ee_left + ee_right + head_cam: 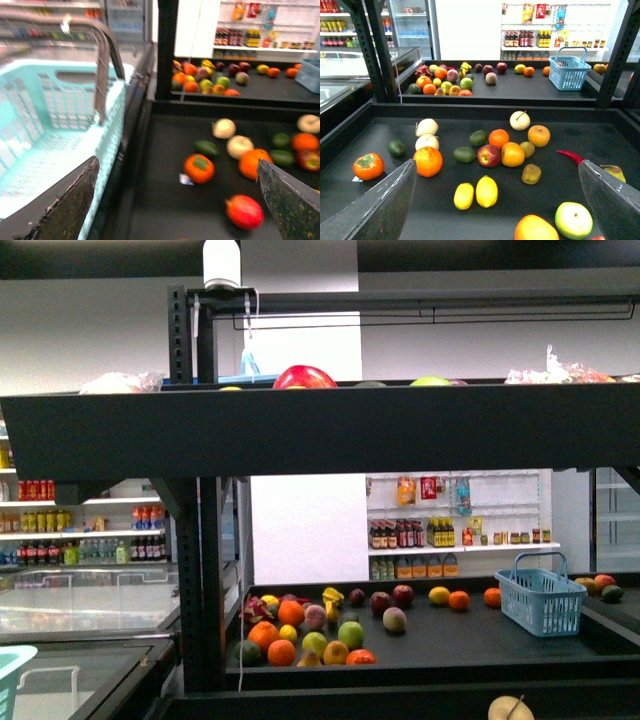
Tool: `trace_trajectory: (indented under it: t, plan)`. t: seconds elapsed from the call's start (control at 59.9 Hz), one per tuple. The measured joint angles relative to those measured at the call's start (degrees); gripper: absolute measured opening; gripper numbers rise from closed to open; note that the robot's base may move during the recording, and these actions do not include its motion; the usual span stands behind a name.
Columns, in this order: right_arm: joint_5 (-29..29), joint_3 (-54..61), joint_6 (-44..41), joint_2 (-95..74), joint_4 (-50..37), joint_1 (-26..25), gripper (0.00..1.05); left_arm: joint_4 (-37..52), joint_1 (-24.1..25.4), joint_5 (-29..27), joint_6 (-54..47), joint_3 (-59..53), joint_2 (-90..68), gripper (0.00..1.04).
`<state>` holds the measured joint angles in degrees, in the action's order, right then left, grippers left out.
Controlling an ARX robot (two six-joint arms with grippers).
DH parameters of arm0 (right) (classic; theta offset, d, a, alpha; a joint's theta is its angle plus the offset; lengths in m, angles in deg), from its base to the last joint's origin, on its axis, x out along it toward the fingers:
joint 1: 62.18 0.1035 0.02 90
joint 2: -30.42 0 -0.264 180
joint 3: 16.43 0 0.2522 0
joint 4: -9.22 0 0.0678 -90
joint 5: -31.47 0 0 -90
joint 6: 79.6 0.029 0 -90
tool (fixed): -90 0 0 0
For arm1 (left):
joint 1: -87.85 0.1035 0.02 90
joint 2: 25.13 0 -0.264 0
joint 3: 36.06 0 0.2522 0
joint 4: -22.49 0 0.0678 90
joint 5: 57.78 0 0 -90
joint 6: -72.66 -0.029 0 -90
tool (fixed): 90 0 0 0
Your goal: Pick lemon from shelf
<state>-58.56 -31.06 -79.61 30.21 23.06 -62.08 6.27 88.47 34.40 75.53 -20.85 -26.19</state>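
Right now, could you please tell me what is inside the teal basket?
Nothing shows inside the teal basket: bare slotted walls and floor. A finger of the left gripper covers its near corner.

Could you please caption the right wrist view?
Right end effector, open, facing a lemon on the black shelf.

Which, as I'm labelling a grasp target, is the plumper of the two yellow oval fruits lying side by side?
The lemon nearer the red apple; the slimmer yellow fruit beside it lies nearer the big orange.
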Motion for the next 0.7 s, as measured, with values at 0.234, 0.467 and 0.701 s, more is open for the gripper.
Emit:
trace_trajectory:
  t: [0.234,0.467,0.701]
  plan:
    - [0.00,0.00,0.00,0.00,0.00,0.00,0.97,3.19,4.55,11.78,21.84,12.09,-23.76,0.97]
    - [0.00,0.00,0.02,0.00,0.00,0.00,0.97,13.90,17.42,23.85,37.94,29.86,-48.50,0.97]
    - [0.00,0.00,0.00,0.00,0.00,0.00,0.97,22.23,26.84,26.80,54.99,41.20,-71.06,0.97]
